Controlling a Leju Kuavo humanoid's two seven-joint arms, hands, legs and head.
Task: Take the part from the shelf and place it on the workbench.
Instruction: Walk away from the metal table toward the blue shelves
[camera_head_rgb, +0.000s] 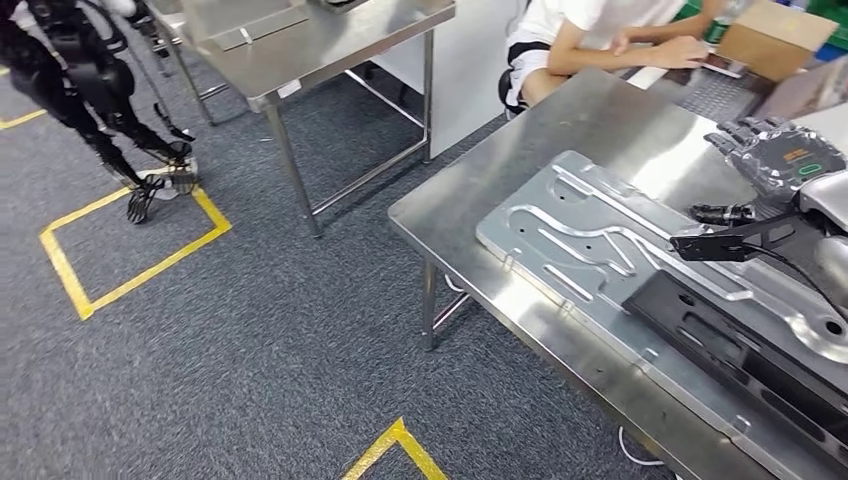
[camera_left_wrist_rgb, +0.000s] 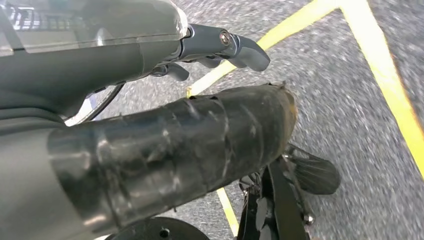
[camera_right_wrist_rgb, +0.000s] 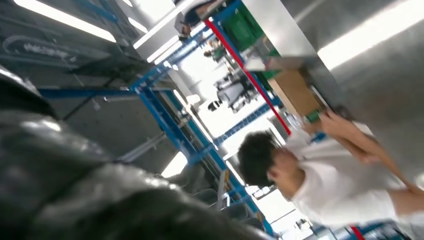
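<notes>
A large metal plate (camera_head_rgb: 640, 262), the part, lies flat on the steel workbench (camera_head_rgb: 560, 130) at about four o'clock in the head view, its long axis running from ten o'clock toward four. The right hand (camera_head_rgb: 775, 150) sits at the plate's far edge, roughly two o'clock, resting on or just over it; whether the fingers grip the plate cannot be told from here. The right hand is judged the nearer of the two to the part. A dark block (camera_head_rgb: 740, 350) lies on the plate's near end. The left hand (camera_left_wrist_rgb: 215, 50) hangs low over the carpet (camera_head_rgb: 250, 340), fingers open with nothing in them, well apart from the bench. The part appears already set down, so letting go and drawing the right hand clear looks like the step in hand. Yellow tape lines (camera_head_rgb: 130, 250) mark the floor at nine o'clock. Farther off, a second steel table (camera_head_rgb: 320, 40) stands at eleven, and a person (camera_head_rgb: 600, 35) sits behind the workbench at one o'clock beside a cardboard box (camera_head_rgb: 775, 35).
</notes>
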